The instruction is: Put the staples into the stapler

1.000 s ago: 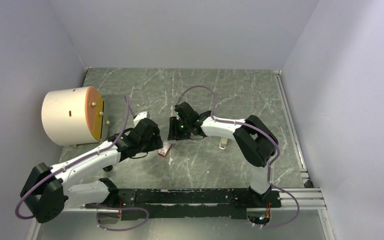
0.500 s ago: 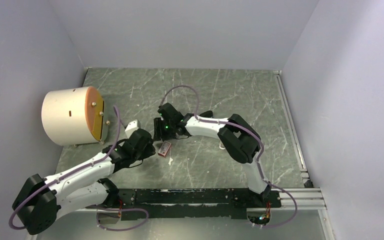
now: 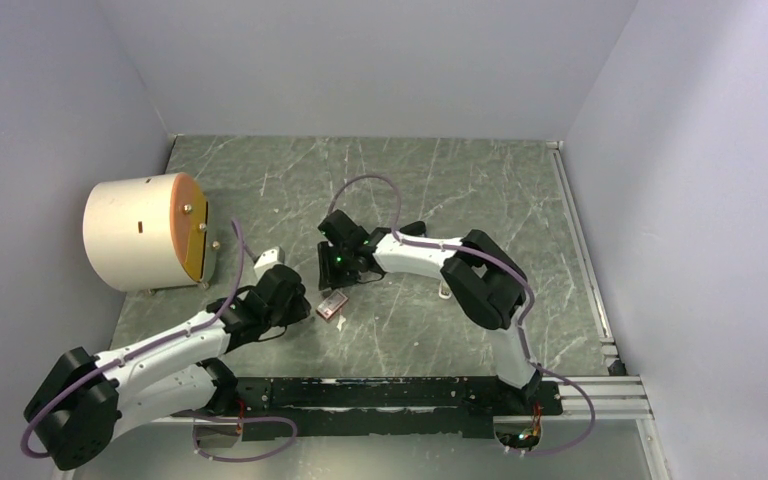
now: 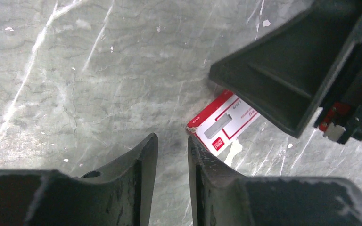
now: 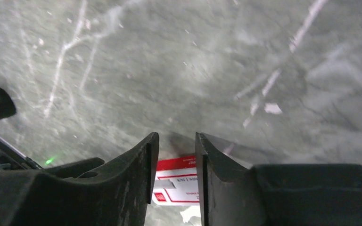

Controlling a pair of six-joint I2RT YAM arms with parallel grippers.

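The staples themselves do not show; only their small red box with a white label [image 3: 332, 306] lies flat on the marble table. The stapler is partly in view behind the right forearm. My left gripper [image 3: 305, 308] sits just left of the box. Its jaws [image 4: 172, 139] stand a narrow gap apart with nothing between them, and the right fingertip [image 4: 195, 146] touches the corner of the box [image 4: 224, 125]. My right gripper [image 3: 332, 280] hangs over the box's far side. In the right wrist view, my right gripper [image 5: 176, 136] is open, and the box [image 5: 179, 186] shows below the gap.
A cream cylinder with an orange face [image 3: 145, 230] stands at the left wall. A small pale bar [image 3: 446, 291] lies beside the right arm's elbow. A metal rail [image 3: 585, 250] runs along the table's right edge.
My left gripper has drawn back toward the near left and its jaws have narrowed. My right gripper has moved left and nearer over the box and narrowed a little. The box has slid slightly nearer.
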